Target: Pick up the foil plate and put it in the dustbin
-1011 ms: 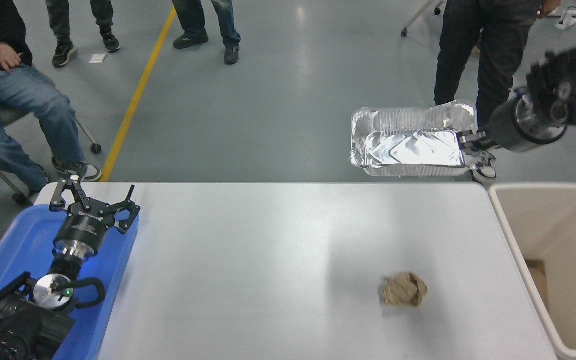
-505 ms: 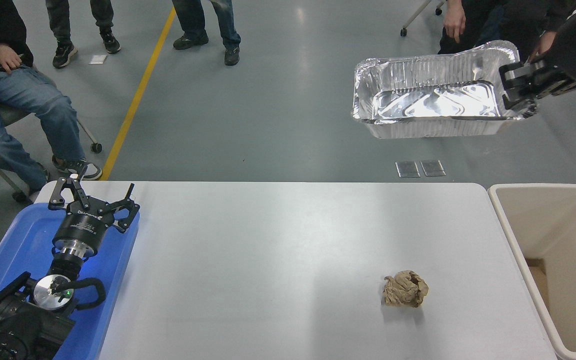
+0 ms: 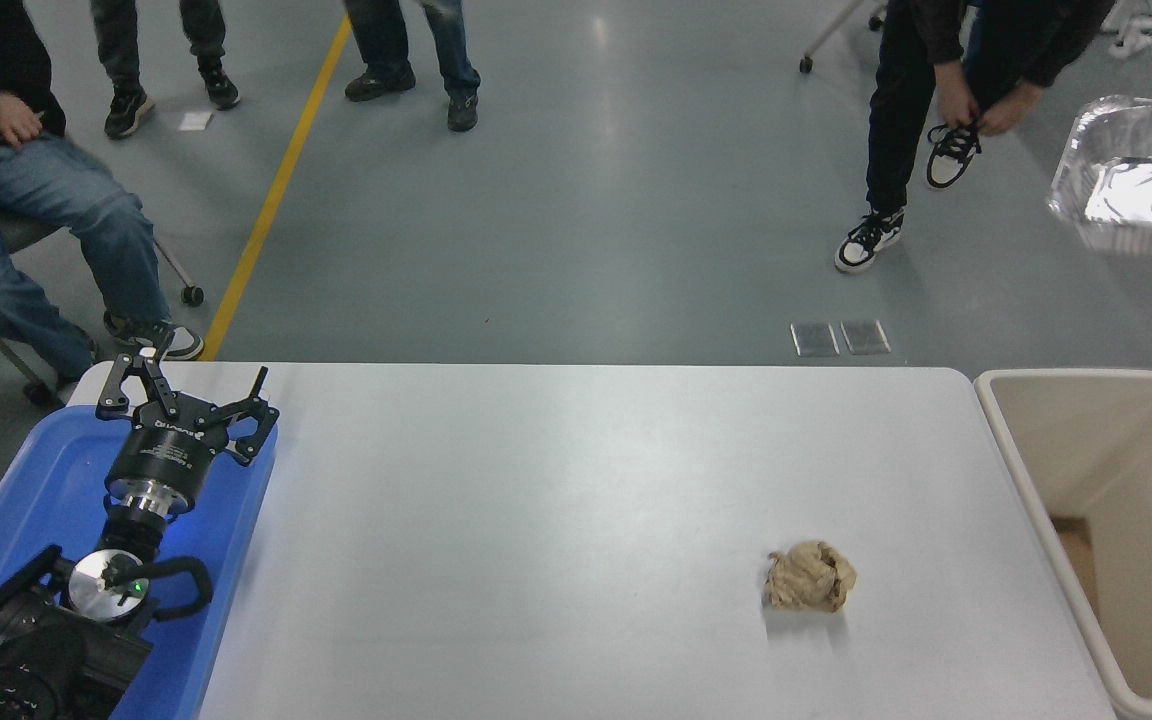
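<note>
At the upper right edge, raised above the floor beyond the table: foil plate (image 3: pixel 1141 180), open side up, partly cut off by the frame; its holder is out of view, so the right gripper's jaws cannot be judged. Right of the white table (image 3: pixel 556 520): dustbin (image 3: pixel 1011 440), beige, well below the plate. On the table, right of centre: crumpled brown paper ball (image 3: pixel 809 577). Lower left: left gripper (image 3: pixel 186 392), jaws apart, holding nothing, parked over the blue tray (image 3: pixel 46 480).
</note>
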Controlling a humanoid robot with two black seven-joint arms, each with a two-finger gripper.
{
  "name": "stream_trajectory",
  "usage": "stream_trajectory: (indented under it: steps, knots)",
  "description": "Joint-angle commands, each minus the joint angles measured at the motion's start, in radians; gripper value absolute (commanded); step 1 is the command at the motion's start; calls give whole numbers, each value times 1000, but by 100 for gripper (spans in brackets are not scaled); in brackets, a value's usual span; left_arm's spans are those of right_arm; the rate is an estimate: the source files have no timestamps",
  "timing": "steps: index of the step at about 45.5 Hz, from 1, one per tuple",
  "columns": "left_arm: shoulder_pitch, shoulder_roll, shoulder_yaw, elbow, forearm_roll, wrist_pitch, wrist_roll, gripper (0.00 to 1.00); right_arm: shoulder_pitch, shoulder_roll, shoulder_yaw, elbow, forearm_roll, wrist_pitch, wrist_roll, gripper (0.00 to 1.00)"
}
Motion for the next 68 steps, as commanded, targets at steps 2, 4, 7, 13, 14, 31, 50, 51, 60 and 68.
stream_trajectory:
  steps: [2, 4, 7, 13, 14, 31, 50, 51, 60, 68]
  knots:
    - [0, 0, 0, 0, 0, 0, 0, 99, -626, -112, 265, -253, 53, -240, -2, 0]
    - [0, 0, 0, 0, 0, 0, 0, 99, -755, -104, 362, -293, 86, -260, -2, 0]
    - [-1, 0, 0, 0, 0, 0, 0, 99, -930, -78, 515, -359, 110, -278, -5, 0]
    - [-1, 0, 0, 0, 0, 0, 0, 99, -1214, 32, 799, -526, 118, -283, -8, 0]
    - [-1, 0, 0, 0, 0, 0, 0, 99, -1249, 47, 832, -549, 118, -281, -8, 0]
    - [-1, 0, -1, 0, 0, 0, 0, 99, -1461, 250, 1048, -686, 179, -292, -45, 0]
    - [-1, -2, -1, 0, 0, 0, 0, 99, -1475, 314, 1139, -709, 216, -297, -63, 100]
    - [-1, -2, -1, 0, 0, 0, 0, 99, -1475, 319, 1139, -709, 216, -297, -63, 100]
    - [-3, -2, 0, 0, 0, 0, 0, 99, -1434, 321, 1128, -688, 201, -284, -61, 100]
    - [-5, 0, 0, 0, 0, 0, 1, 99, -1111, 152, 875, -463, 164, -274, -61, 100]
